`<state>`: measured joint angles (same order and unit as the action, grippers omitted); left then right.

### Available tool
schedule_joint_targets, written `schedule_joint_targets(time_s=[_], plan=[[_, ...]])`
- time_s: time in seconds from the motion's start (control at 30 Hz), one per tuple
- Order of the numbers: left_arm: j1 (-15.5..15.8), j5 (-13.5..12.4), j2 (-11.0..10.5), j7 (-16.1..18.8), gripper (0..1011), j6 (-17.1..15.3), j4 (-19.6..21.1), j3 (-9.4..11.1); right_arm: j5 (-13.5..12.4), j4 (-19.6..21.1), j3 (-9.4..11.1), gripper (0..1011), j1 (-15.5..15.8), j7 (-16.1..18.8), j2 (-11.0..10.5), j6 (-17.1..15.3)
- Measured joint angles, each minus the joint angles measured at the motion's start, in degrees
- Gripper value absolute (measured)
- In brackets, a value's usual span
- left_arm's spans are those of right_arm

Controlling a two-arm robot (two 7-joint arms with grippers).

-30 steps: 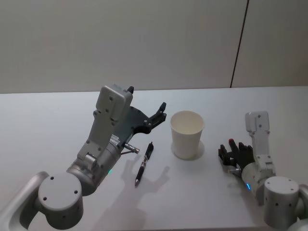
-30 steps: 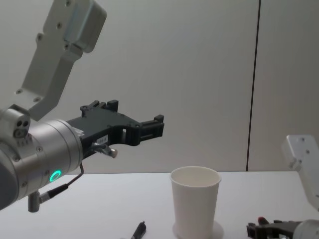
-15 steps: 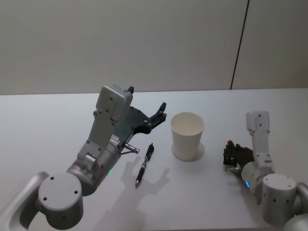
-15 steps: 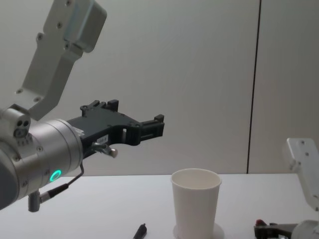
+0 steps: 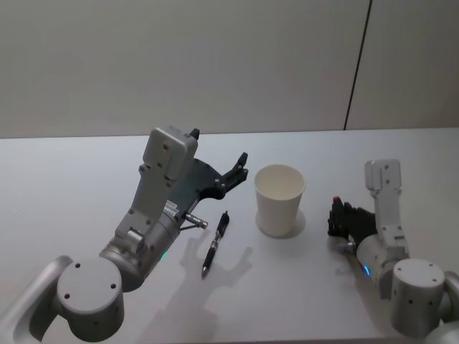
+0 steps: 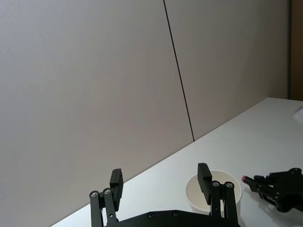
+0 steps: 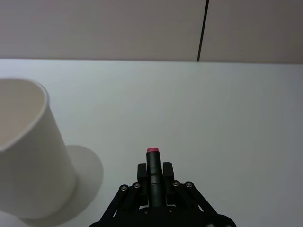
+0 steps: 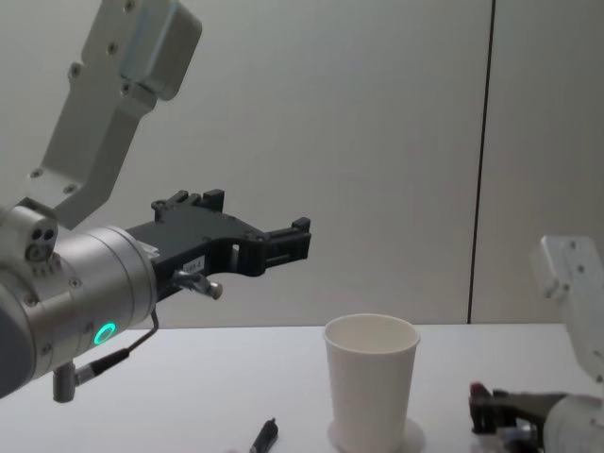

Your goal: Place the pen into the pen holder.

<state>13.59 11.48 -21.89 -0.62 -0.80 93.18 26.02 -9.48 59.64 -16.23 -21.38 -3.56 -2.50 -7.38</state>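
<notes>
The robot's right hand (image 5: 343,217) sits low over the worktop (image 5: 72,179), just to the right of the cup (image 5: 280,199). It is clamped shut on a dark pen (image 7: 152,163) whose pink end pokes out past the fingertips and points toward the far edge. The grip is near the pen's pink end, with the rest of the barrel hidden in the hand. The pen will probably have to be lifted and tipped upright before it can go in over the rim.

The cup stands upright and empty near the middle of the worktop, its mouth open to a drop from above.

A second pen (image 5: 215,244) lies flat to the cup's left, nearer the front edge, with nothing touching it. The left hand (image 5: 237,170) hangs in the air above it, fingers spread wide and holding nothing. It appears to be kept high, out of the other arm's way.
</notes>
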Motion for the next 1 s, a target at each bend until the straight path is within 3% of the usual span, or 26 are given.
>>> schedule_joint_targets(time_s=[0.47,1.0], plan=[[0.00,0.00,0.00,0.00,1003,0.00,0.00,0.00,1.91,5.72,-0.01,187,1.81,2.25,-0.82,7.20],[0.00,0.00,0.00,0.00,1003,0.00,0.00,0.00,1.12,9.30,1.00,187,2.90,7.50,-2.00,20.50]])
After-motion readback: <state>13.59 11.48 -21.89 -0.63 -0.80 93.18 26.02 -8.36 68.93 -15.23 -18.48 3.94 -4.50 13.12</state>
